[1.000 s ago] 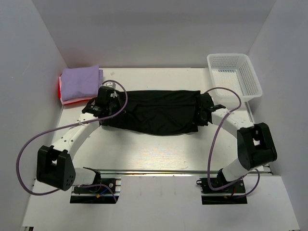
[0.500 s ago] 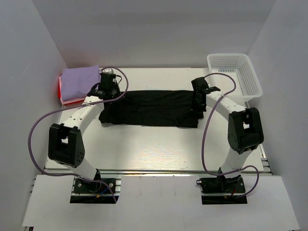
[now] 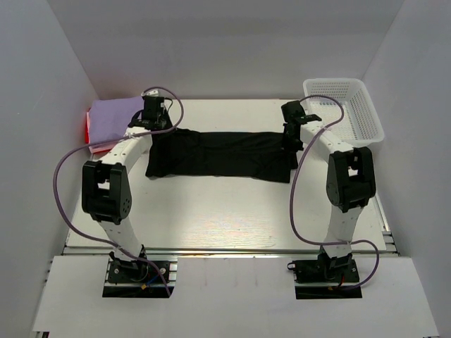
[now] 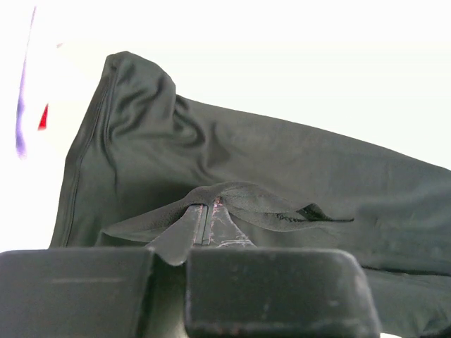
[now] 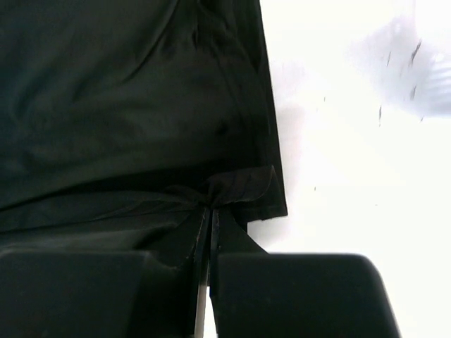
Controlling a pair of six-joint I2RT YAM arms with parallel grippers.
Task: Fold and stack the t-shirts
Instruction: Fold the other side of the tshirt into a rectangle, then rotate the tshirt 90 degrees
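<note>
The black t-shirt point(image 3: 222, 155) lies as a long folded band across the middle of the table. My left gripper point(image 3: 156, 121) is shut on its far left edge; in the left wrist view the fingertips point(image 4: 206, 211) pinch a fold of the black t-shirt point(image 4: 282, 169). My right gripper point(image 3: 291, 131) is shut on its far right edge; in the right wrist view the gripper point(image 5: 211, 204) pinches a bunched corner of the black t-shirt point(image 5: 120, 105). A folded lavender t-shirt point(image 3: 115, 118) lies on a red-pink t-shirt point(image 3: 88, 131) at the far left.
A white mesh basket point(image 3: 343, 109) stands at the far right, just right of the right gripper. Grey walls close in the back and both sides. Both arms reach far out, their cables looping above the table.
Both grippers carried the shirt's near edge away from me to its far edge, folding it into a narrower band. Both arms now stretch further toward the back wall.
</note>
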